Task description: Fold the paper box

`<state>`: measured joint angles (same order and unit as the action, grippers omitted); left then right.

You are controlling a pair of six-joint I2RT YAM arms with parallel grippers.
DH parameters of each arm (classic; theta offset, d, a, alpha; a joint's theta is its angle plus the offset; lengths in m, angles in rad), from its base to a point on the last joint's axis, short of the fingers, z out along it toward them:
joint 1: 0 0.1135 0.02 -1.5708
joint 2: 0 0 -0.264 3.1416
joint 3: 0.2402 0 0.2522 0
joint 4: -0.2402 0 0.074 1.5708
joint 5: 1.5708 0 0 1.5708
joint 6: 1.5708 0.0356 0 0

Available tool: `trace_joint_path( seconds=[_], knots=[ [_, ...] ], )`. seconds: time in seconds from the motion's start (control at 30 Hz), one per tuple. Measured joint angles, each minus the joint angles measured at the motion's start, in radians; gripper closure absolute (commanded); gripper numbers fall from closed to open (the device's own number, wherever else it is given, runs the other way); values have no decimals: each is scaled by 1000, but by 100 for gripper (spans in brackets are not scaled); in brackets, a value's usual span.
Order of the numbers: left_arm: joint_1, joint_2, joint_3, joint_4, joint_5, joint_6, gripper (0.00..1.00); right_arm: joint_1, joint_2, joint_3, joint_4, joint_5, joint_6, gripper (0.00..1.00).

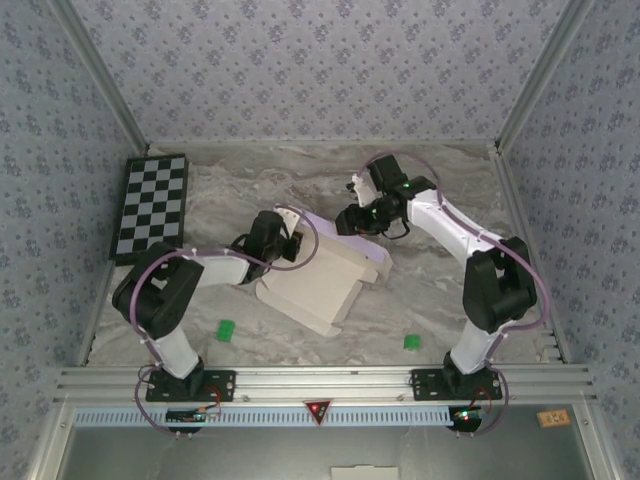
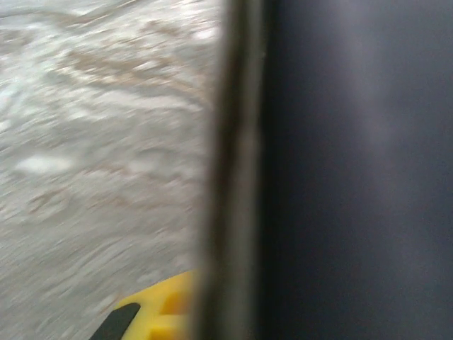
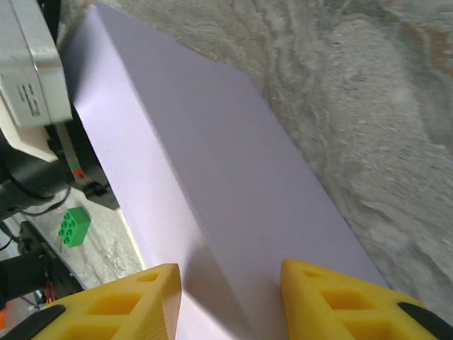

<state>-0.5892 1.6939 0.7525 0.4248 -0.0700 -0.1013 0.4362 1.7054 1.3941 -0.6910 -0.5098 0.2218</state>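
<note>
1. The box (image 1: 322, 282) sits about mid-table (image 1: 440, 190), between the two arms. It's half done: the cream inside faces up and a lavender flap stands up along its far side.
2. The left fingers (image 1: 292, 245) are at the box's far-left edge, closed right down. From the left wrist cam it's super blurry, but a card edge (image 2: 230, 170) runs straight up the shot with one yellow finger (image 2: 159, 312) tucked against its left side, so it looks like they're pinching the card.
3. The right fingers (image 1: 350, 222) are at the far side of the box, by the raised flap. On the right wrist cam the two yellow fingers (image 3: 127, 301) stand apart with a clear gap, and the lavender panel (image 3: 212, 163) lies just past them. Can't tell if they actually touch it.
4. Two green blocks on the near part of the table: one (image 1: 226, 329) near-left of the box, the other (image 1: 411, 342) near-right, both apart from it.
5. The checkerboard (image 1: 150, 205) is over at the far left, well away from the box.
</note>
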Motion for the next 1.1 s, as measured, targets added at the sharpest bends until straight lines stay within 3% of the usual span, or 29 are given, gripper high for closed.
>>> trace_joint_path(
  seconds=[0.17,0.3,0.43,0.77,1.1],
  knots=[
    [0,-65,-37,-89,-241,-133,93,-29,-109,0,-27,74,15,56],
    [-2,-84,-46,-156,-372,-255,91,-46,-179,-10,-23,99,27,56],
    [-40,-84,-26,-226,-443,-337,74,-51,-203,-32,-16,107,34,56],
    [-76,-243,-45,-367,-334,-388,42,-51,-206,-74,-8,115,56,56],
    [12,-448,-25,-573,-200,-426,35,-51,-210,-74,20,146,114,55]
  ],
)
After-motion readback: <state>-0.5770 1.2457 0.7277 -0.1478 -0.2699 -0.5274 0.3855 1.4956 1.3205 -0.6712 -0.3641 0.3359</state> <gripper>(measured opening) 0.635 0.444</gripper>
